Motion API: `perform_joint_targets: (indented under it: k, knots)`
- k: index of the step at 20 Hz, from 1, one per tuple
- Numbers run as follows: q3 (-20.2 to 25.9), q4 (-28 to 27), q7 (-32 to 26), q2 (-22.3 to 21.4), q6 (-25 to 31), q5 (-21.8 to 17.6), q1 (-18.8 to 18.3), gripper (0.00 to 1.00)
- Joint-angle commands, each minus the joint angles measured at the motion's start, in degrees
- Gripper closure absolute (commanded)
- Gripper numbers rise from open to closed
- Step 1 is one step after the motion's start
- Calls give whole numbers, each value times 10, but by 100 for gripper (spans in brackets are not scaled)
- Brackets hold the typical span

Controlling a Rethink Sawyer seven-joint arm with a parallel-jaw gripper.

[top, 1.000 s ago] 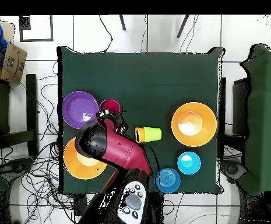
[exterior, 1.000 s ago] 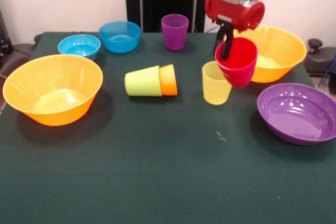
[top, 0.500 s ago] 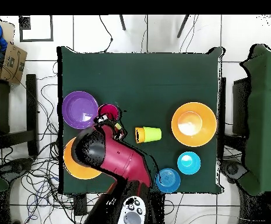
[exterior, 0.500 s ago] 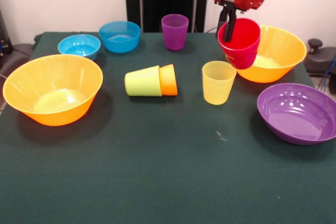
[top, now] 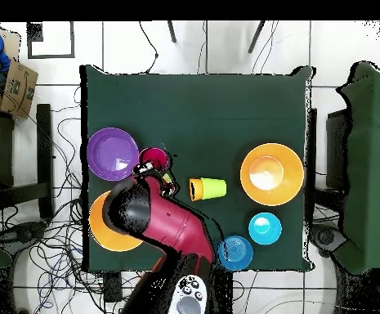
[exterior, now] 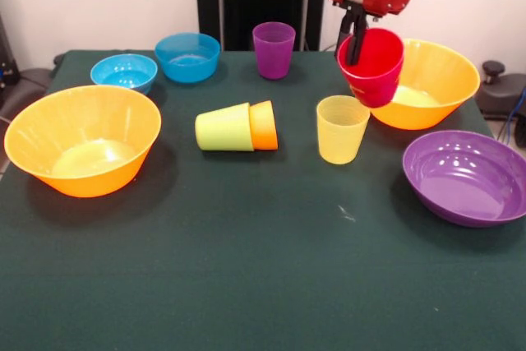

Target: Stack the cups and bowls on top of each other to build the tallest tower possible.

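Observation:
My gripper [exterior: 356,39] is shut on the rim of the red cup [exterior: 374,66] and holds it tilted in the air, above and just right of the translucent yellow cup [exterior: 341,128], in front of an orange bowl [exterior: 440,80]. The red cup also shows in the overhead view [top: 153,157], beside the purple bowl [top: 111,153]. The lime green cup [exterior: 223,127] lies on its side, nested with the orange cup [exterior: 264,125]. The purple cup [exterior: 274,49] stands upright at the back. Nothing is stacked upright as a tower.
A second large orange bowl [exterior: 80,140] sits at the left, a cyan bowl [exterior: 124,71] and a deeper blue bowl [exterior: 187,56] at the back left, the wide purple bowl [exterior: 465,176] at the right. My arm [top: 164,225] covers part of one orange bowl [top: 103,231] overhead.
My gripper has lifted the red cup from beside the yellow cup's rim to a little higher, then shifted it slightly left. The other objects have not moved.

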Motion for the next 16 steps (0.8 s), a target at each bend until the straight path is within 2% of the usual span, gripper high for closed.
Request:
perform_joint_targets:
  k: [1,8,13,16]
  knots:
    - [63,-1,34,36,-1,-32,-82,100]
    - [66,-28,6,41,-6,-69,-132,100]
    - [101,-53,-36,43,-9,-117,-203,100]
    - [120,-64,-45,46,-6,-141,-231,100]
